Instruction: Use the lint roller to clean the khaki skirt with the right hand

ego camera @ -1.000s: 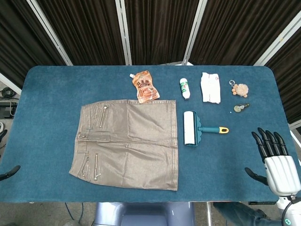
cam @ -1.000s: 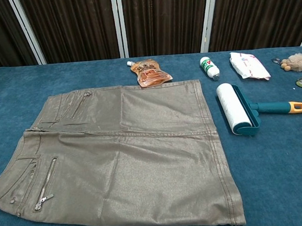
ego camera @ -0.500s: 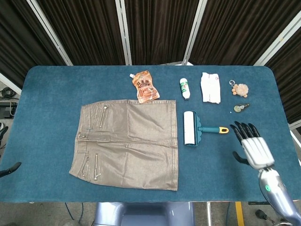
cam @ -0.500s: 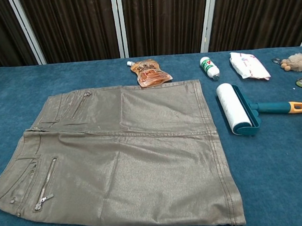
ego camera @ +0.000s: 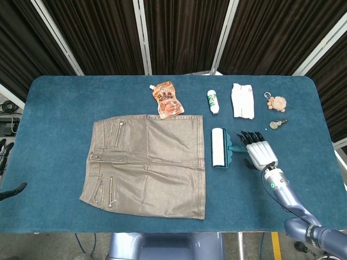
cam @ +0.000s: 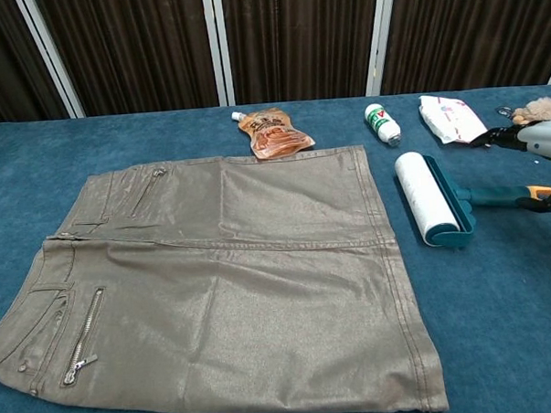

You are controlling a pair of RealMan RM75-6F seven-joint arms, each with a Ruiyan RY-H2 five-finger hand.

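Observation:
The khaki skirt (ego camera: 146, 162) lies flat on the blue table, left of centre; the chest view shows the skirt (cam: 224, 282) filling the foreground. Just right of its hem rests the lint roller (ego camera: 218, 147), white roll toward the skirt, teal handle pointing right. My right hand (ego camera: 260, 153) hovers over that handle with fingers extended, covering it in the head view. In the chest view the right hand (cam: 540, 142) sits above the orange-tipped handle (cam: 494, 195), fingers not closed on it. Only the dark fingertips of my left hand (ego camera: 12, 190) show, at the table's left edge, holding nothing.
Along the far side lie an orange pouch (ego camera: 167, 99), a small white bottle (ego camera: 213, 102), a white packet (ego camera: 242, 101) and a plush keychain (ego camera: 277, 103). A small round item (ego camera: 277, 124) sits just beyond my right hand. The table edge (ego camera: 325, 227) is close.
My right hand has travelled from the table's right front corner leftward and forward, arriving over the roller handle. The roller and skirt have not moved.

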